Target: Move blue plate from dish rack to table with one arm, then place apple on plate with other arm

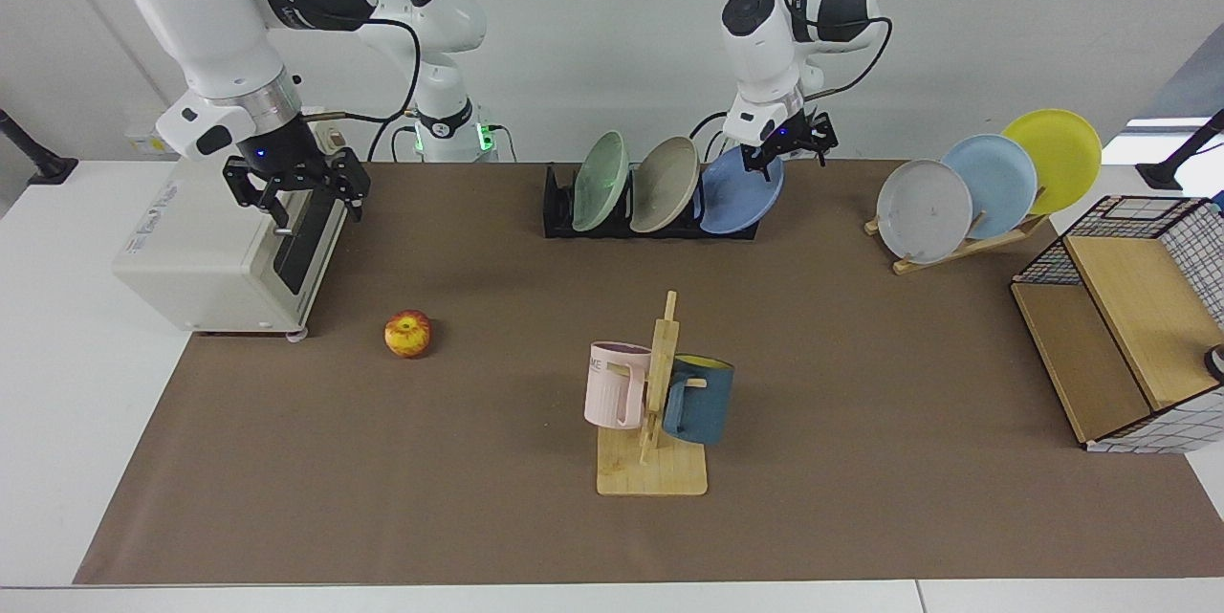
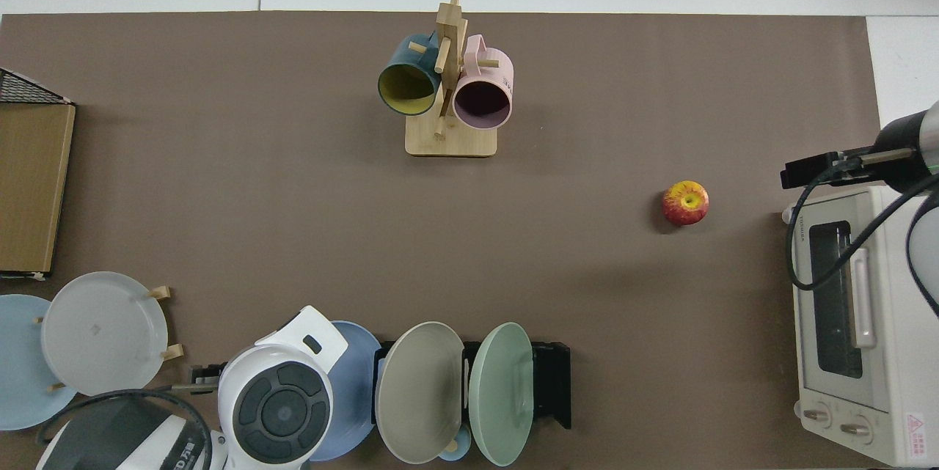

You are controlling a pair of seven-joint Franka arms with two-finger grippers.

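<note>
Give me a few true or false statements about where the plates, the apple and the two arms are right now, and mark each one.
1. The blue plate stands in the dish rack. True.
2. The apple lies on a plate. False: it lies on the table.
3. The left end effector is at the blue plate's top edge. True.
4. The right end effector holds the apple. False: it hangs by the toaster oven, holding nothing.
</note>
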